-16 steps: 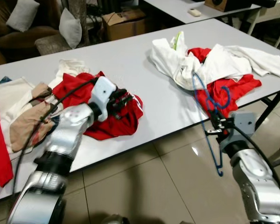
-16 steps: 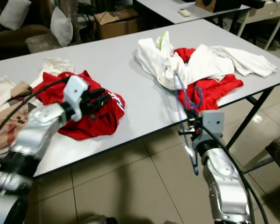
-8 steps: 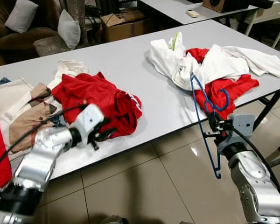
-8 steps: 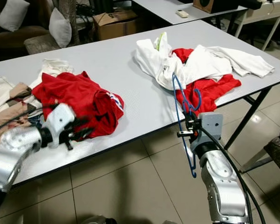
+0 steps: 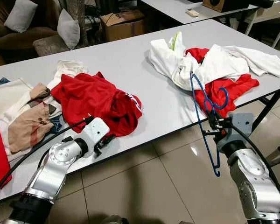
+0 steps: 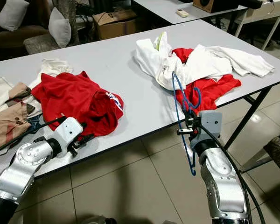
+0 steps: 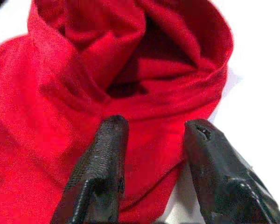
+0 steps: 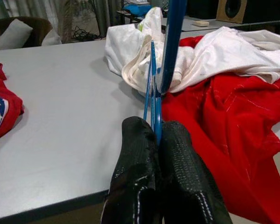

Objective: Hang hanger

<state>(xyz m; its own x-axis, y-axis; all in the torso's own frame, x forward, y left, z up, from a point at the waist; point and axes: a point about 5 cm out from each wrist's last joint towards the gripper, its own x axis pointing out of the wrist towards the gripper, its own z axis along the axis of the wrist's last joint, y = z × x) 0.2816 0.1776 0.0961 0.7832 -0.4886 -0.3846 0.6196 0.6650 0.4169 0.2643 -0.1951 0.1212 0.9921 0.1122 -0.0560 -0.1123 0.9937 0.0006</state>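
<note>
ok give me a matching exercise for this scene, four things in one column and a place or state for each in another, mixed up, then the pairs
Things:
1. blue hanger
2. left pincer
3. cardboard box
4. red shirt

Places or states:
A. on the floor beyond the table
B. clamped upright in the right pincer at the table's near edge
C. crumpled on the table, right in front of the left pincer
D. open, empty, at the table's near edge

Pairs: 1-B, 2-D, 3-A, 4-C
</note>
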